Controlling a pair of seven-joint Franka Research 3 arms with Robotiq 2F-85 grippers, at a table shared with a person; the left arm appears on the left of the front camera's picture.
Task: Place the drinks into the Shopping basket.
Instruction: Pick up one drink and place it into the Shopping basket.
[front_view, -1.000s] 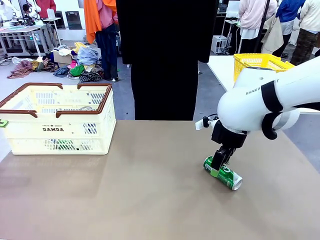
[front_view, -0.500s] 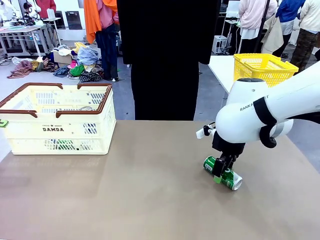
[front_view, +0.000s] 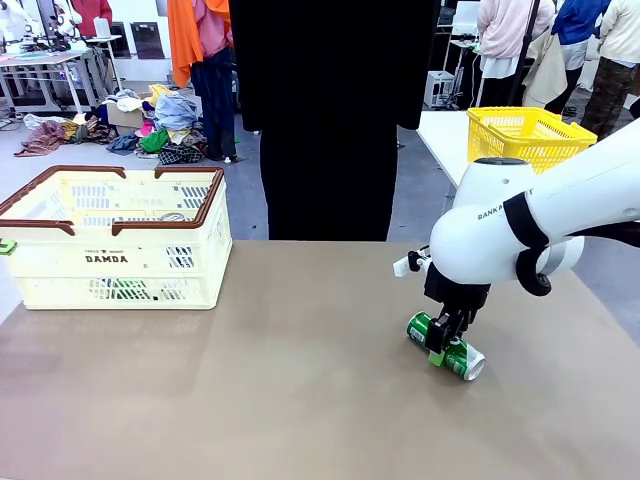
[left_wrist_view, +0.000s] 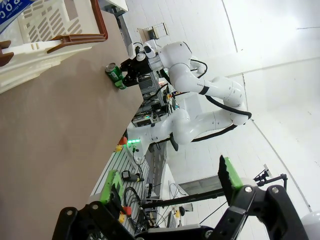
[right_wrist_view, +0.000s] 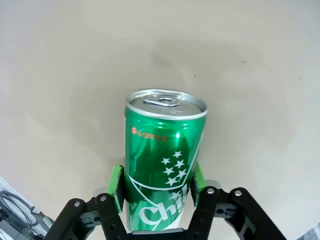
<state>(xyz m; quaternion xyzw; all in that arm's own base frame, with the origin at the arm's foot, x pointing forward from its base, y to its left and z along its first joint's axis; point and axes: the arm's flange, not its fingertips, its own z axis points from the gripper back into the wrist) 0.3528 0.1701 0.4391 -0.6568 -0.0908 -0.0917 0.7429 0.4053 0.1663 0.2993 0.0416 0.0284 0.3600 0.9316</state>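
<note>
- A green can (front_view: 446, 345) lies on its side on the table (front_view: 300, 400), well apart from the basket (front_view: 115, 238), which stands at the table's far left corner.
- The right gripper (front_view: 441, 347) is down over this can. In the right wrist view the green pads (right_wrist_view: 117, 187) are at both sides of the can (right_wrist_view: 162, 167), and the jaws are closing on it.
- The can looks to be resting on the table, not yet lifted; the grasp is just being made.
- Through the basket's lower slots something green (front_view: 128, 289) shows, and something greyish near the top; these may be drinks already inside, but I cannot tell for sure.
- No other can lies loose on the table in the front view, so this may be the last drink to move.
- The left gripper (left_wrist_view: 167, 192) hangs in the air away from the work, jaws released and holding nothing.
- What is left, as I judge it: lift the can, carry it across the table to the left, lower it over the brown rim (front_view: 210, 200) and let go inside.
- A person (front_view: 330, 120) stands at the far side, hands not in the work.
</note>
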